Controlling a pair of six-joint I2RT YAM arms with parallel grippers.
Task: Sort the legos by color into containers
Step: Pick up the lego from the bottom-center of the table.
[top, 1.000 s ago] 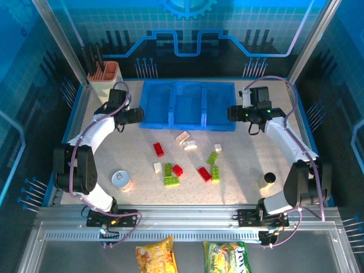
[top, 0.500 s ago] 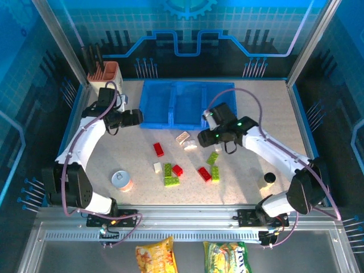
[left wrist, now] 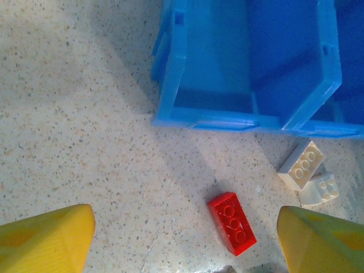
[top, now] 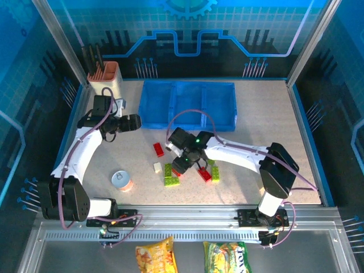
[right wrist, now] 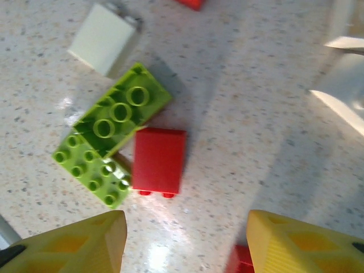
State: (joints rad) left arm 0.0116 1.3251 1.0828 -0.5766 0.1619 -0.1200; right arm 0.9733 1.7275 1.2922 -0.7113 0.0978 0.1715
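The containers are three joined bins of a blue tray (top: 187,105) at the back of the table, seen near in the left wrist view (left wrist: 250,74). Red, green and white legos lie scattered in front of it. My left gripper (top: 135,121) hangs open left of the tray, above the table. A red brick (left wrist: 231,223) and two white bricks (left wrist: 301,165) lie below it, toward its right finger (left wrist: 324,242). My right gripper (top: 180,164) stands partly shut over the cluster. Ahead of its fingers (right wrist: 68,247) lie a red brick (right wrist: 158,160) on its side, two green bricks (right wrist: 122,111) and a white one (right wrist: 103,38).
A small can with an orange label (top: 121,181) stands front left. A beige utensil holder (top: 104,78) sits at the back left corner. Two snack bags (top: 155,256) lie beyond the near rail. The right arm stretches across the table's middle.
The right arm has swung from the tray's right end down and left over the lego cluster, its jaws narrowing. The left gripper has drifted slightly left and toward the front.
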